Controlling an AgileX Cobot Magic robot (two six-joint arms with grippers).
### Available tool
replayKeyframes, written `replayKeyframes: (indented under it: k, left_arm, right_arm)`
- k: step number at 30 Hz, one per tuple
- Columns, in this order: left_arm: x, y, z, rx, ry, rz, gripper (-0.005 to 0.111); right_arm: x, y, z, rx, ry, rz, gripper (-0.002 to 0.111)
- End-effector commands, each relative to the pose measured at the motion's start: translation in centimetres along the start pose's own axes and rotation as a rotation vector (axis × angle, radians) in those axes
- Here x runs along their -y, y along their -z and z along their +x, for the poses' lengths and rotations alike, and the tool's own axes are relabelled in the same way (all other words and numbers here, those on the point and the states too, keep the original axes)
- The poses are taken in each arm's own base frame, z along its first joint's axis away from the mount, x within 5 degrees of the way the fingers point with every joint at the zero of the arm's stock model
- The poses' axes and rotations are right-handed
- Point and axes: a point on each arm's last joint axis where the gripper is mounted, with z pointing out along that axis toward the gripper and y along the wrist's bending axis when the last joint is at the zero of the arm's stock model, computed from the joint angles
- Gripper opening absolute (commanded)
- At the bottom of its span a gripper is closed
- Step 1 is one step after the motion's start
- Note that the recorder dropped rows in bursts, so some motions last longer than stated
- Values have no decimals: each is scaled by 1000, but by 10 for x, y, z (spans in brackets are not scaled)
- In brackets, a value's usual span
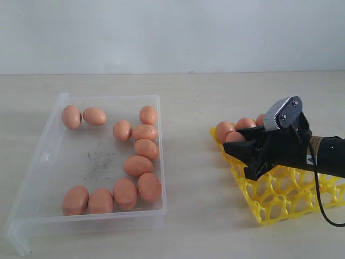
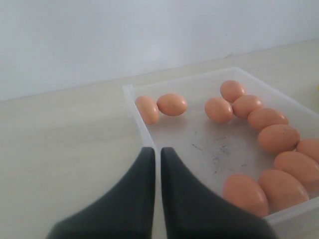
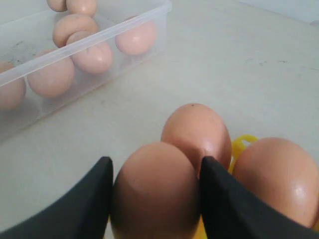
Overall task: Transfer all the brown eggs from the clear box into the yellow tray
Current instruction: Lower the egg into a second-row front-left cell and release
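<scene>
My right claw (image 3: 155, 167) is closed on one brown egg (image 3: 155, 199), with a black finger pressed against each side of it. I hold it over the far-left corner of the yellow tray (image 1: 285, 189), which sits on the tabletop (image 1: 194, 216) to the right of the clear box (image 1: 33, 170) and well apart from it. Two more eggs stand just beside the one I hold: one (image 3: 197, 132) just behind it and one (image 3: 276, 179) to its side. From the outside camera I can make out a small cluster of eggs (image 1: 245, 124) at that end of the tray. My arm covers part of them, so I cannot count them for certain. The rest of the tray's cells that I can see are bare yellow lattice.

My left claw (image 2: 157, 152) is pinched almost together, only a thin slit between its fingers, and it grips nothing. It hangs near one end wall of the box.

Eleven eggs lie in the box: a pair (image 1: 94, 116) touching at the far left, a loose line (image 1: 144, 132) down the right side, and a row (image 1: 101, 200) along the near wall. Dark specks mark the bare middle of the floor
</scene>
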Motion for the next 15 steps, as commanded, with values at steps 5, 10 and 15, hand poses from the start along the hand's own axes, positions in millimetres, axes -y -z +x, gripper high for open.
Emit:
replayKeyframes:
  k: [5,10,15]
  left_arm:
    - [0,0,1,2,-3,5,4]
    - [0,0,1,2,-3,5,4]
    - [0,0,1,2,-3,5,4]
  right_arm:
    - [4,0,3,-31,-43,40,10]
    - [4,0,4,-45,-56,45,39]
    - [4,0,3,-38,-64,43,47]
